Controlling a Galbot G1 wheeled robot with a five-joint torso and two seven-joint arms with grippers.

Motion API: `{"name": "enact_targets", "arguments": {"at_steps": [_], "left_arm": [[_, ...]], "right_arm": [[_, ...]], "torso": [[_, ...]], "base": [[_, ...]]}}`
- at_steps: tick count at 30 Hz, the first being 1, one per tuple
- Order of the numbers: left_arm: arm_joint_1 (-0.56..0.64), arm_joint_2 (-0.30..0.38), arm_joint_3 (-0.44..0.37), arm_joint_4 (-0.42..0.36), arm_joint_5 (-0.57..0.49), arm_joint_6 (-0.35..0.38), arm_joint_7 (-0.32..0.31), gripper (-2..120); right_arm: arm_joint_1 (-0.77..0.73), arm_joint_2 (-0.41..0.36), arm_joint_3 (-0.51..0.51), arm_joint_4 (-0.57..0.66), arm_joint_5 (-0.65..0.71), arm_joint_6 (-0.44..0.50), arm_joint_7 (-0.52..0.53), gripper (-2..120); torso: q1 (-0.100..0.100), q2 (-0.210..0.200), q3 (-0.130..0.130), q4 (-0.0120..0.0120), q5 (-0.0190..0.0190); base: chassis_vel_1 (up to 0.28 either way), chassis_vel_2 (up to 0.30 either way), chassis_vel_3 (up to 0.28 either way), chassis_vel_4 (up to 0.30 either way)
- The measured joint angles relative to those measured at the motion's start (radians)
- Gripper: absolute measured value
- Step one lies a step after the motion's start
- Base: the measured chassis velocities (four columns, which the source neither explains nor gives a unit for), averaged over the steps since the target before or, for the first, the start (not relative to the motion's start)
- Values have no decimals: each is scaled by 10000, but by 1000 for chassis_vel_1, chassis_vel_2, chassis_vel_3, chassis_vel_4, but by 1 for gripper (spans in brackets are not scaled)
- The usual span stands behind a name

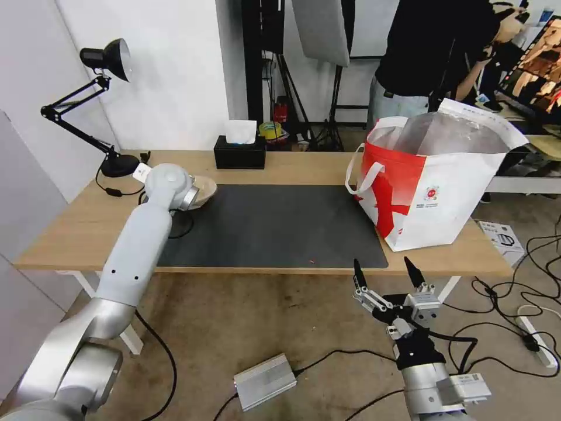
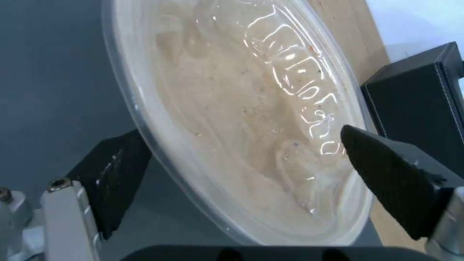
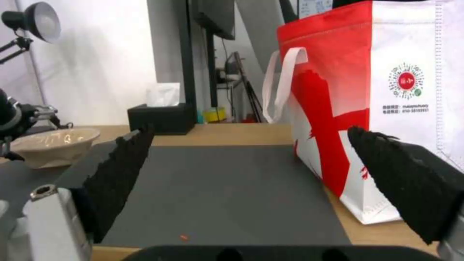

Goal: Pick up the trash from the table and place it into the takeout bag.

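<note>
A shallow beige pulp bowl [image 1: 204, 188] under a clear lid sits at the left end of the dark mat [image 1: 274, 225] on the table [image 1: 292, 164]. My left arm reaches over it, the wrist [image 1: 169, 186] covering part of the bowl. In the left wrist view the left gripper [image 2: 251, 174] is open, its black fingers [image 2: 116, 174] on either side of the bowl [image 2: 241, 119]. The takeout bag [image 1: 432, 193] stands open at the table's right end. In front of the table's front edge and higher than the table top, the right gripper [image 1: 388, 272] is open and holds nothing.
A black tissue box [image 1: 239, 153] stands at the back edge and a black desk lamp [image 1: 105, 105] at the back left. A small red scrap [image 1: 311, 261] lies on the mat. A silver box [image 1: 264, 380] and cables are on the floor.
</note>
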Motion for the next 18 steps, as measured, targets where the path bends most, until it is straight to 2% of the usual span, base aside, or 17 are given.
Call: {"name": "enact_targets", "arguments": {"at_steps": [18], "left_arm": [[49,75,-213,298,379,84,449,100]], "right_arm": [[0,0,0,0,0,0,0,100]], "torso": [[0,0,-1,1,-1]], "base": [[0,0,0,0]]}}
